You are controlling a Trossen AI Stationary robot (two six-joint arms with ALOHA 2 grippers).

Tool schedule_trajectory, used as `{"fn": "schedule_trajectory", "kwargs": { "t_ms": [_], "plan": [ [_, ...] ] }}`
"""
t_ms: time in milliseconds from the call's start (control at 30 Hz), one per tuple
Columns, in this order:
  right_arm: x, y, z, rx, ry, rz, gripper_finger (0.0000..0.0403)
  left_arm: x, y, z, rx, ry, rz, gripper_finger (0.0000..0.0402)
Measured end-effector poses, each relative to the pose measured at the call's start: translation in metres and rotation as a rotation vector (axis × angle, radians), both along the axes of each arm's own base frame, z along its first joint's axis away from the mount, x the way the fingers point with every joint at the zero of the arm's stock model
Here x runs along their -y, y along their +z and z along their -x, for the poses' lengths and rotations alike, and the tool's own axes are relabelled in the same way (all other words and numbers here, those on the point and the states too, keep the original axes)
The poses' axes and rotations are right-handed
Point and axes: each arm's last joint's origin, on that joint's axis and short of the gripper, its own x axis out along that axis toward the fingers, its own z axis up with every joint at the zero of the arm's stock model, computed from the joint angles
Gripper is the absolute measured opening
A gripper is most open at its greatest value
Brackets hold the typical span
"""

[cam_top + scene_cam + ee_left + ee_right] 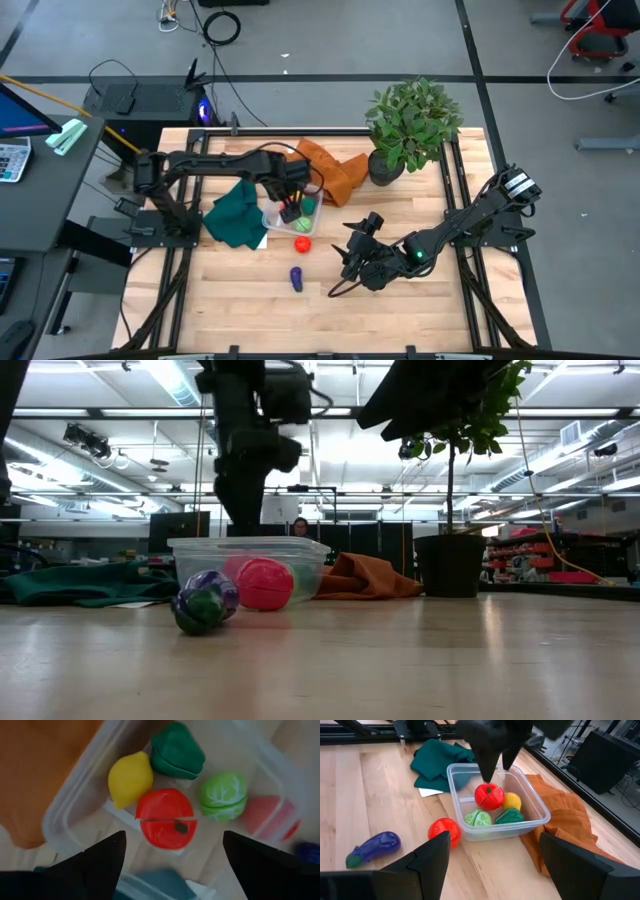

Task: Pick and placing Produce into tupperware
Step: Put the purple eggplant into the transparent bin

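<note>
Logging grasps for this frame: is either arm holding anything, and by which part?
Nothing is held. The left gripper hangs open just above the red tomato lying in the clear box; the right gripper waits open, apart from the produce.

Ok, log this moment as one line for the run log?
left gripper: open over tupperware | inside: tomato, lemon, cabbage, pepper | outside: red fruit, eggplant | right gripper: open, waiting

My dark left gripper (291,205) hangs at the end of my outstretched left arm, fingers spread apart and pointing down. My dark right gripper (350,255) waits low, jaws wide open.
</note>
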Motion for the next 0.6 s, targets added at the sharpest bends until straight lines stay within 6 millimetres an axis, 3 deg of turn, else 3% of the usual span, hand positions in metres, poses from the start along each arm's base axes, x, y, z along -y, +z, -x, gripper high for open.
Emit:
{"fn": "schedule_trajectory", "kwargs": {
  "t_ms": [200, 600],
  "plan": [
    [0.0, 0.0, 0.0, 0.003, -0.005, -0.006, 0.0267, 0.013, 0.021, 0.011, 0.037, 0.011, 0.006, 0.0341],
    [0.0, -0.001, 0.001, -0.005, -0.006, -0.004, 0.0267, 0.089, 0.034, 0.017, 0.066, -0.023, 0.053, 0.0341]
  ]
}}
